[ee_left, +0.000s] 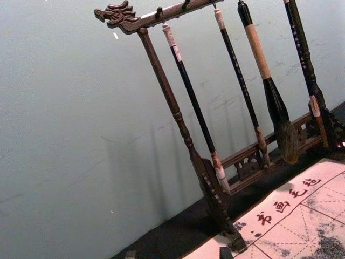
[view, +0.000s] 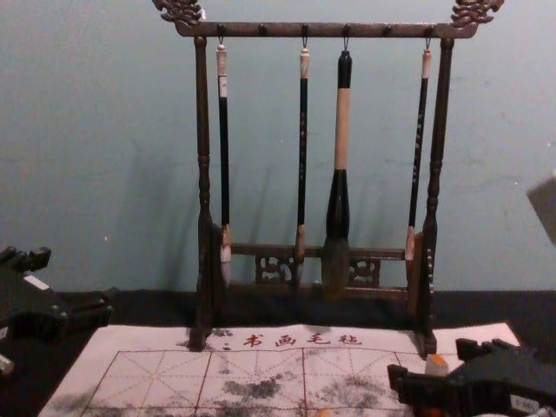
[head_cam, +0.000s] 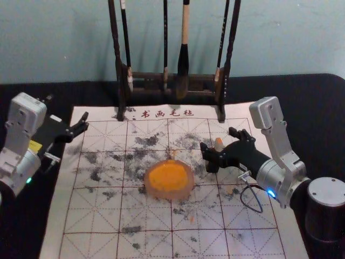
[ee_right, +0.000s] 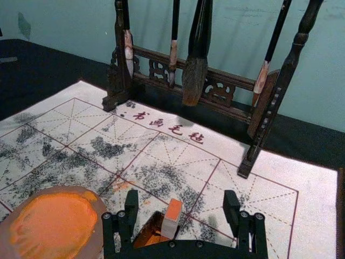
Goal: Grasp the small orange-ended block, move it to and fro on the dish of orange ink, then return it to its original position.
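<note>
The right claw [ee_right: 180,198], wide, brackets the orange-ended block [ee_right: 171,218] in its holder [ee_right: 144,227] just right of the dish [head_cam: 169,195], where closing off-centre could tip it, while the left claw [head_cam: 67,107] hangs, also wide, left of the dish.

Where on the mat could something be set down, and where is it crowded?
Free: the mat nearer than the orange dish, and between the dish and the mat's left edge. Crowded: right of the dish, where the open right gripper straddles the block, and the far edge, with the brush rack.
</note>
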Tool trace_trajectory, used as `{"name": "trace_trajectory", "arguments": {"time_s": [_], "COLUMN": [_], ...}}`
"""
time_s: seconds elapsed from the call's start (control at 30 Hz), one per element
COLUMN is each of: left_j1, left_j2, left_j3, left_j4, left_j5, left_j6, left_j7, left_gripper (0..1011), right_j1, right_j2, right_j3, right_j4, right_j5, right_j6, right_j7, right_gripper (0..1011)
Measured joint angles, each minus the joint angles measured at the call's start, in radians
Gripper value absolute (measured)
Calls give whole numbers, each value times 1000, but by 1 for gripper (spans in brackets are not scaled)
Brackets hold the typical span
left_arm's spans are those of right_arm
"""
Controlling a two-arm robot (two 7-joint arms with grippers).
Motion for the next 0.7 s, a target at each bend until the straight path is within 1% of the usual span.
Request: {"name": "trace_trajectory", "arguments": {"time_s": [0.2,0.27,0.4,0.43,0.47,0.5,0.53,0.57,0.6,0.63,0.67,0.7], "left_j1": [0,0,0,0,0,0,0,0,0,0,0,0], "left_j2": [0,0,0,0,0,0,0,0,0,0,0,0], "left_j3": [0,0,0,0,0,0,0,0,0,0,0,0], "left_j4": [0,0,0,0,0,0,0,0,0,0,0,0], "left_j5": [0,0,0,0,0,0,0,0,0,0,0,0], "left_j6": [0,0,0,0,0,0,0,0,0,0,0,0], "left_j7": [0,0,0,0,0,0,0,0,0,0,0,0], "left_gripper": [1001,1001,1001,1001,1001,1001,1001,1001,1001,1002,1001,1001], "right_j1": [0,0,0,0,0,0,0,0,0,0,0,0], "right_j2": [1,1,1,1,2,2,2,2,2,2,2,2], "right_j3": [0,0,-1,-1,-1,-1,-1,-1,-1,-1,-1,-1], "right_j4": [-1,-1,-1,-1,-1,-1,-2,-2,-2,-2,-2,-2], "right_j5": [1,1,2,2,2,2,2,2,3,3,3,3], "right_j6": [0,0,-1,-1,-1,-1,-1,-1,-1,-1,-1,-1], "right_j7": [0,0,0,0,-1,-1,-1,-1,-1,-1,-1,-1], "right_gripper": [1003,969,870,861,818,818,746,746,689,689,627,609]}}
